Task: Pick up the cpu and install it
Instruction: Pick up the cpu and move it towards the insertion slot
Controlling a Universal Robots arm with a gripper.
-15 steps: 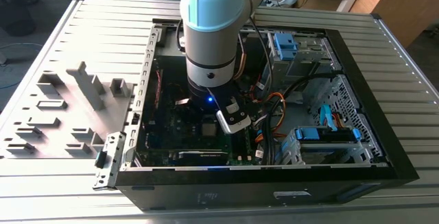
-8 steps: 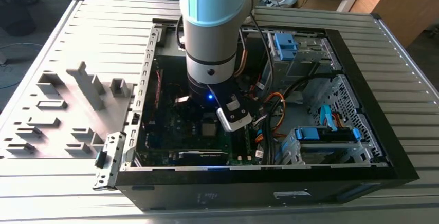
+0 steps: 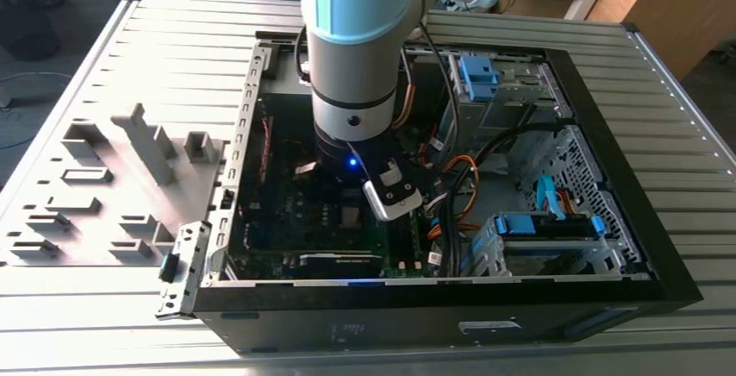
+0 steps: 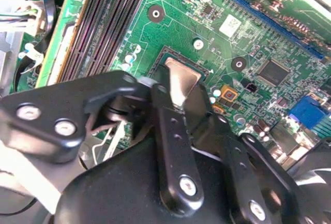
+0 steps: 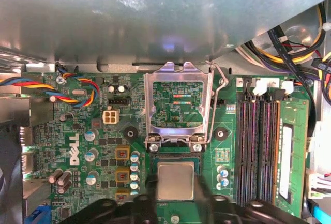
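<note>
On the green motherboard (image 5: 230, 110), thin pale-silver square cpu (image 5: 176, 181) in the socket (image 4: 180, 97)

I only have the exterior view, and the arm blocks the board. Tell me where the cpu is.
Observer: In the first wrist view the cpu lies inside the outline of the socket, right at the gripper. I cannot tell if it is fully seated.
Operator: Report the retention frame.
Observer: The metal frame stands raised open, clear of the socket, with its wire lever up beside it.
Operator: Now give me the memory slots.
Observer: They run alongside the socket. One green memory stick stands in the slot farthest from it, and the nearer slots look empty.
</note>
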